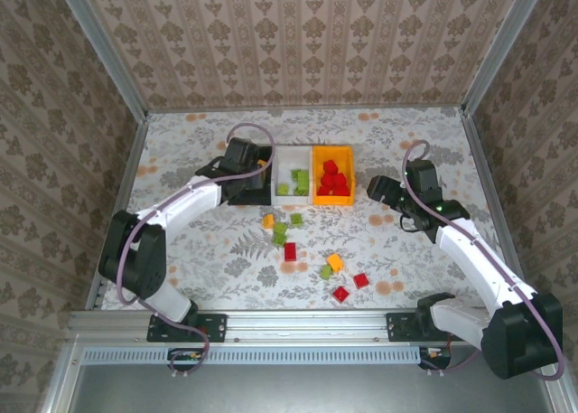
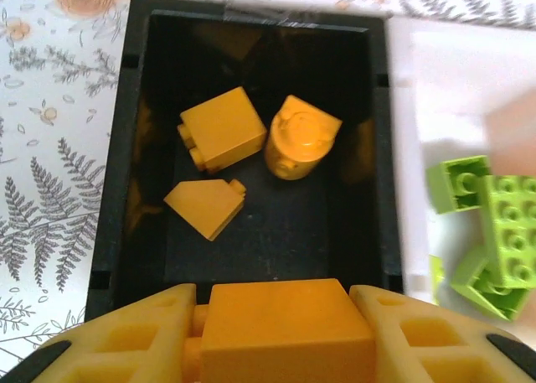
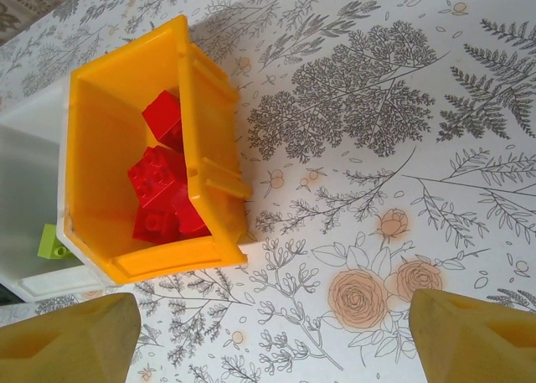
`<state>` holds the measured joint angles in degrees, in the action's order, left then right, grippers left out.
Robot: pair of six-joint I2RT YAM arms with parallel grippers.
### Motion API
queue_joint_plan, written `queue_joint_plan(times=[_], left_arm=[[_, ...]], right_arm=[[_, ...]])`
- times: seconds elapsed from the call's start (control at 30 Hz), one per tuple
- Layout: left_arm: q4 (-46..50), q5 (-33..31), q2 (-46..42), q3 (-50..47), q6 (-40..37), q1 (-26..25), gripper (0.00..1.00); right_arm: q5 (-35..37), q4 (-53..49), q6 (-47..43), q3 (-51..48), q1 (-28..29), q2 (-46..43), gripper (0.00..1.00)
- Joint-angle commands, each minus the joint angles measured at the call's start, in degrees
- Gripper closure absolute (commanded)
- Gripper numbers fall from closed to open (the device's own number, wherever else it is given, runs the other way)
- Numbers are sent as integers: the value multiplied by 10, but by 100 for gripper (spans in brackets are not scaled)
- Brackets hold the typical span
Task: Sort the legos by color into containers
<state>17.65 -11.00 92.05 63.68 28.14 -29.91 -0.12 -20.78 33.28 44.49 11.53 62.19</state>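
Note:
In the left wrist view my left gripper is shut on an orange-yellow lego above the near end of the black container, where three orange-yellow legos lie. From the top view it hangs over that bin. The white container holds green legos. Red legos fill the orange container. My right gripper is open and holds nothing, just right of the orange bin, above bare table.
Loose legos lie scattered in front of the bins: orange, green, red, orange and red among them. Metal frame walls bound the table on the left and right.

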Motion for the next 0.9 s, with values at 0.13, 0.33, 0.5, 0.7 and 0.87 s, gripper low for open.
queue_joint_plan(times=[0.13, 0.33, 0.5, 0.7, 0.87], left_arm=[[8, 8, 9, 27, 42, 5, 29], [2, 22, -59, 23, 41, -16, 11], [-4, 26, -145, -21, 44, -52, 0], [-1, -17, -269, -119, 63, -111, 0], [-22, -20, -357, -225, 119, -128, 0]], right_arm=[[-9, -12, -6, 2, 6, -8, 15], [-28, -22, -15, 2, 35, -3, 15], [-27, -43, -32, -4, 111, 15, 15], [-32, -63, -43, -27, 219, 55, 15], [-29, -76, -46, -35, 299, 92, 16]])
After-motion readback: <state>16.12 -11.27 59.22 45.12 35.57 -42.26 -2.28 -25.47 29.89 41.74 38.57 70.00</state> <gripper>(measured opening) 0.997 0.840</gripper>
